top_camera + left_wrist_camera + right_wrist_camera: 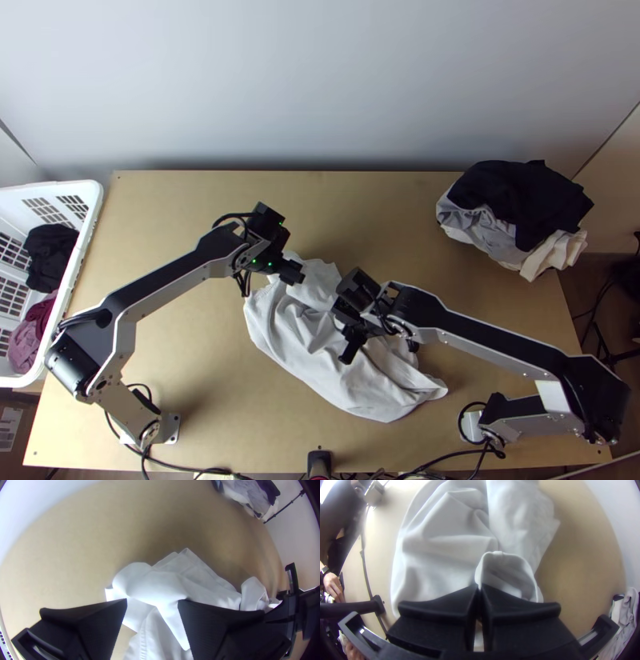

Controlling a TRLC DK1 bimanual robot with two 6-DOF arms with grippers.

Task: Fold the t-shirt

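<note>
clearly, not much of the fold can be called done. the white t-shirt is seen bunched and creased on the table, with some parts laid over others, but no neat fold can be made out. it seems that the cloth must first be spread flat, then its sides and sleeves tucked in, and then the whole thing folded up small.

a bit of its edge is pinched by the right gripper, whose fingers are pressed together, and a round loop of cloth is held up just beside the tips. the fingers of the left gripper are held wide apart over the far end of the shirt. cloth is seen in the gap, but it is not gripped there.
</note>
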